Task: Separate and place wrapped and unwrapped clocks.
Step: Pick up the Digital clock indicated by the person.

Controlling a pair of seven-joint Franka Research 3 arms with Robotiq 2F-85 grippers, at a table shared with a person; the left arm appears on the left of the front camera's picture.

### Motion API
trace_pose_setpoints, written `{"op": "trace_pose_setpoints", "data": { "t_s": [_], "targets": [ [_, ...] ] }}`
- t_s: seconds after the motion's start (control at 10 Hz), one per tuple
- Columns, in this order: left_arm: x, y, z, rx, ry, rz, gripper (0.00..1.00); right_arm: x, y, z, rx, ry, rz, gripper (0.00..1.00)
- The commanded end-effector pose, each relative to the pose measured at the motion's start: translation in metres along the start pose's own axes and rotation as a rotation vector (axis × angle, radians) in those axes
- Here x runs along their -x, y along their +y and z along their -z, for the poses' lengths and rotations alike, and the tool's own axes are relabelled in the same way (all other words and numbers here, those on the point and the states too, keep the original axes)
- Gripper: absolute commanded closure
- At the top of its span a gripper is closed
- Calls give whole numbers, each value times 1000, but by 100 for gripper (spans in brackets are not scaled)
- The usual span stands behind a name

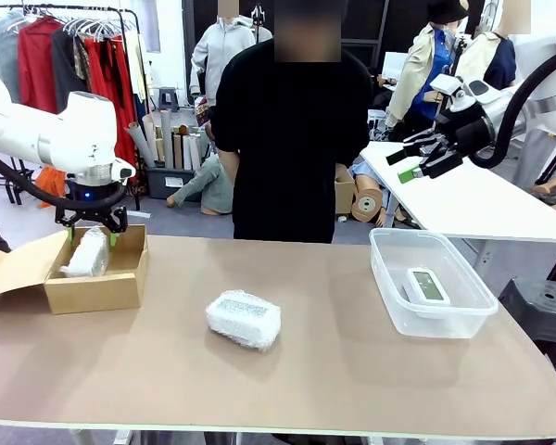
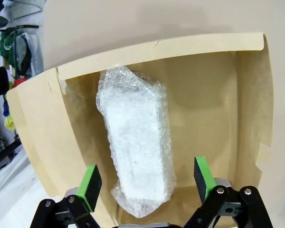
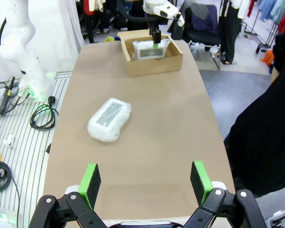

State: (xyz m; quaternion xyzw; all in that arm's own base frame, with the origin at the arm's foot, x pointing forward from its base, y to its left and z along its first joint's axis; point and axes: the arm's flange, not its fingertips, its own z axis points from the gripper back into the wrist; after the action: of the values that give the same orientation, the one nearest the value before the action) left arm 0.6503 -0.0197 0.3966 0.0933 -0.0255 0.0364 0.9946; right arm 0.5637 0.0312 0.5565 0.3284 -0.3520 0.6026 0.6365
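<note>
One wrapped clock (image 1: pixel 86 252) in white bubble wrap lies inside the open cardboard box (image 1: pixel 120 289) at the table's left. My left gripper (image 1: pixel 91 232) hangs open just above it. In the left wrist view the green pads (image 2: pixel 90 185) stand apart on either side of the wrapped clock (image 2: pixel 135 142) without touching it. A second wrapped clock (image 1: pixel 244 319) lies on the table's middle, also seen from the right wrist (image 3: pixel 109 118). The unwrapped white clock (image 1: pixel 427 286) rests in a clear plastic bin (image 1: pixel 389 306) at the right. My right gripper (image 1: pixel 412 159) is raised above the bin, open and holding nothing.
A person in black (image 1: pixel 292 139) stands at the far edge, hands out of sight. The box's flap (image 1: pixel 14 264) lies open toward the left edge. A white table (image 1: pixel 482 199) stands behind on the right, and a dark stool (image 1: pixel 542 306) sits beside the table's right edge.
</note>
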Motion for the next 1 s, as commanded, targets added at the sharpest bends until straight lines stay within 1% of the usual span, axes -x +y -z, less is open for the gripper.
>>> {"op": "trace_pose_setpoints", "data": {
  "t_s": [0.0,0.2,0.3,0.4,0.5,0.6,0.7,0.8,0.9],
  "targets": [
    [-1,1,-1,-6,-2,1,0,-1,1,-1,2,0,-8,0],
    [0,0,1,0,1,0,0,-1,1,-1,2,0,-8,0],
    [10,-3,-9,111,104,125,0,-1,1,-1,2,0,-8,0],
    [18,-3,-21,144,150,242,0,-1,1,-1,2,0,-8,0],
    [27,2,-35,187,173,320,0,-1,1,-1,2,0,-8,0],
    [35,-7,-41,249,161,360,0,-1,1,-1,2,0,-8,0],
    [42,1,-54,282,176,429,0,-1,1,-1,2,0,-8,0],
    [52,-1,-64,317,181,496,0,-1,1,-1,2,0,-8,0],
    [62,-4,-73,355,204,674,0,-1,1,-1,2,0,-8,0]
  ]
}}
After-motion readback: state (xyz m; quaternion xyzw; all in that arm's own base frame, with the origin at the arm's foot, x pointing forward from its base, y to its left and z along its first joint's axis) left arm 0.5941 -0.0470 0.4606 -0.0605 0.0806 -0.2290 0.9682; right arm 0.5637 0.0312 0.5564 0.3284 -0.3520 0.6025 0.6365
